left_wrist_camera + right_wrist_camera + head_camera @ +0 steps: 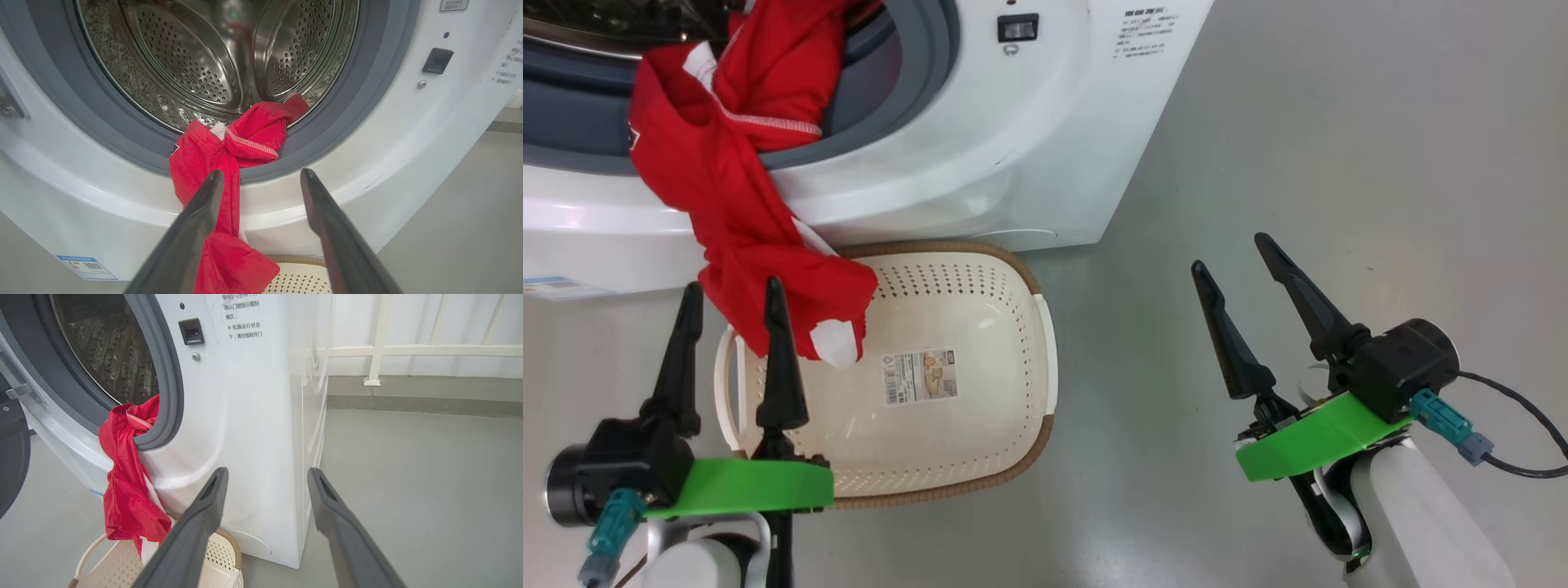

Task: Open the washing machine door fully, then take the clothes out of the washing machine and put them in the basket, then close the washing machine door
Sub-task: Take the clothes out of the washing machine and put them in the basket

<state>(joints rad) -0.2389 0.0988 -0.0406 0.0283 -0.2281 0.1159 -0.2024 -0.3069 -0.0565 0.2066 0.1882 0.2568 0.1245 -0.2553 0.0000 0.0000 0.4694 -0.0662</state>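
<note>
Got the clothes (727, 163) draped out of the washing machine (1013, 147) mouth, bottom end dangling into the basket (980, 327) parked right below. Seeing the left gripper (733, 284) spread wide and empty, just beside the hanging cloth. Same for the right gripper (1229, 251), splayed wide over the floor (1339, 163), holding nothing, well apart from it all

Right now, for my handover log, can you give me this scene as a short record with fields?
washing machine door: open, swung aside
clothes: red, draped over the grey ring of the washing machine, lower end hanging over the basket
basket: on the floor, against the washing machine
left gripper: open, by the hanging clothes, holding nothing
right gripper: open, above bare floor, holding nothing
</note>
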